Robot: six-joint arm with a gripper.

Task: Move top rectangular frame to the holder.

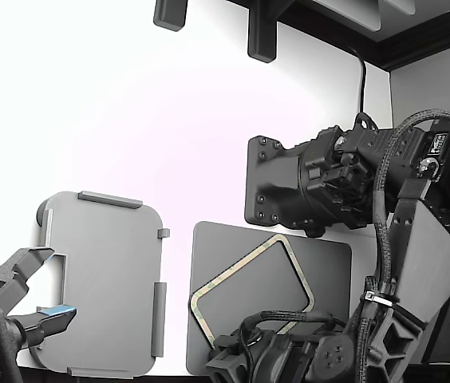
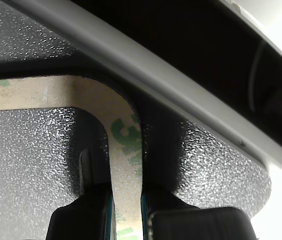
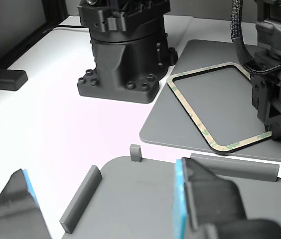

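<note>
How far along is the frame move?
Done: the gripper has reached the frame, its fingers either side of one edge in the wrist view. In hand: the grasp; the frame lies on the dark pad, apparently not lifted. Left: lift, carry and place in the holder, which holds no frame.

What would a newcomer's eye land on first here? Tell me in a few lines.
First, the thin tan frame lying askew on the dark pad, low in the exterior view's right half. Next, the gripper, whose fingers stand either side of one frame strip in the wrist view. Last, the pale grey holder with raised tabs, at the exterior view's left.
</note>
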